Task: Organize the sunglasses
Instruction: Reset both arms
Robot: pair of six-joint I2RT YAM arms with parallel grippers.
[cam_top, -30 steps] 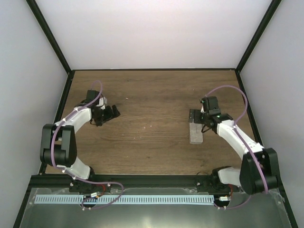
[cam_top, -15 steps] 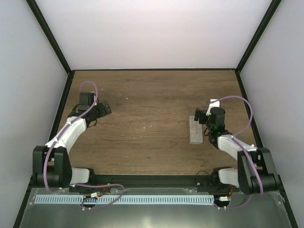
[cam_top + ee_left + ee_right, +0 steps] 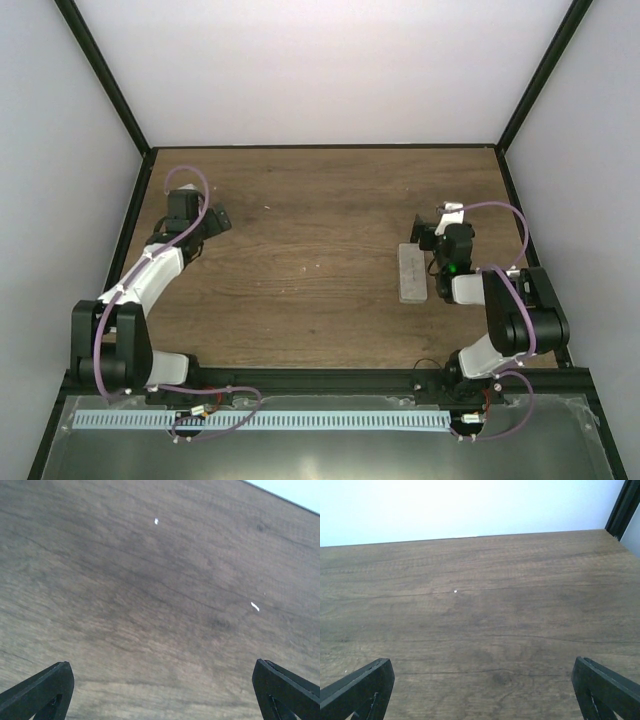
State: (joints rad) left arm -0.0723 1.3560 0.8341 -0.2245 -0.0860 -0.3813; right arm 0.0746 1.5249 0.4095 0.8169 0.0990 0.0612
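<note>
The wooden counter [image 3: 320, 220] fills the middle of the overhead frame, boxed in by pale walls [image 3: 320, 70] with black corner posts. In both wrist views its brown grain [image 3: 150, 605] [image 3: 480, 605] takes up most of the picture.

The left arm [image 3: 150, 275] bends up the left side of the frame. The right arm [image 3: 510, 310] is folded tightly at the lower right. A purple cable [image 3: 190, 180] loops over each arm.

A grey case [image 3: 411, 272] lies flat at the right of centre, its long side running from near to far, just left of the right arm's wrist. It looks closed. The sunglasses are not visible in any view, and whether they lie inside the case cannot be told.

The left end effector [image 3: 216, 218] sits at the upper left of the counter and points toward the far right. In its wrist view [image 3: 161, 666] the two black fingers stand wide apart with only bare wood between them. The right end effector [image 3: 432, 228] sits by the far end of the case. Its fingers are likewise spread wide [image 3: 481, 662], gripping nothing, and they face the back wall.

A few white specks [image 3: 255, 606] [image 3: 455, 591] dot the wood.
</note>
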